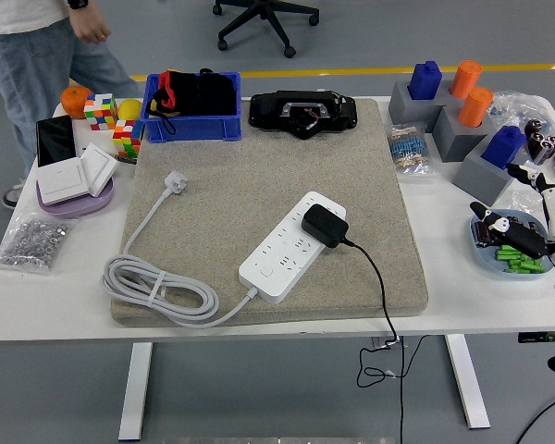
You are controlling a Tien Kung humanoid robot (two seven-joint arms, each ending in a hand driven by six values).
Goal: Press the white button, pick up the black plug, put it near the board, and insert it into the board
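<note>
1. Head view: the black plug (pixel 323 225) sits inserted in the white power strip (pixel 292 247), which lies diagonally on the beige mat (pixel 277 166) on the table (pixel 55 287). Its black cable (pixel 379 287) runs off the near edge.
2. The strip's white cord (pixel 157 289) lies coiled at the mat's left; its white plug (pixel 175 179) rests loose on the mat.
3. The right robot hand (pixel 523 231) hangs at the table's right edge above a blue dish (pixel 481 252) of green pieces, fingers (pixel 504 233) relaxed and holding nothing.
4. A person (pixel 37 46) stands at the far left corner.
</note>
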